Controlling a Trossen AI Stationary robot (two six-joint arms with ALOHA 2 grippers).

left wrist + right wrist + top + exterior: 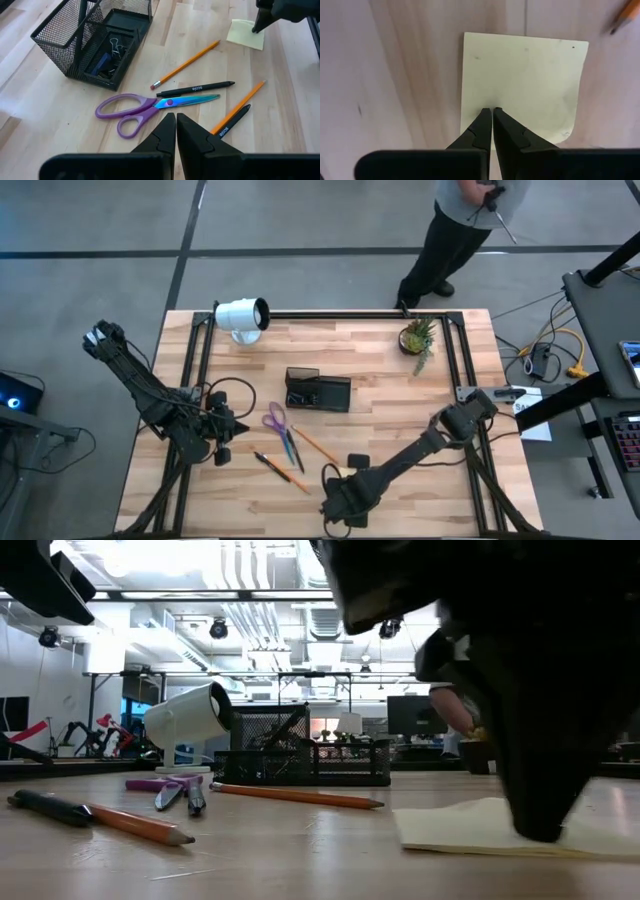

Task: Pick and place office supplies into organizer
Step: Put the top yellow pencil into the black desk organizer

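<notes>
Nothing big is in the organizer [318, 391] yet: scissors [276, 420], pens, pencils lie loose at centre, right gripper [492, 111] pinched shut, empty, over the pad [520, 85].

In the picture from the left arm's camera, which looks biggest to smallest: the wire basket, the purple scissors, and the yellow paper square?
1. The wire basket, clearly the largest.
2. The purple scissors, long but slim.
3. The yellow paper square, the smallest, though it lies farther from the camera, so it probably looks smaller than it is.
</notes>
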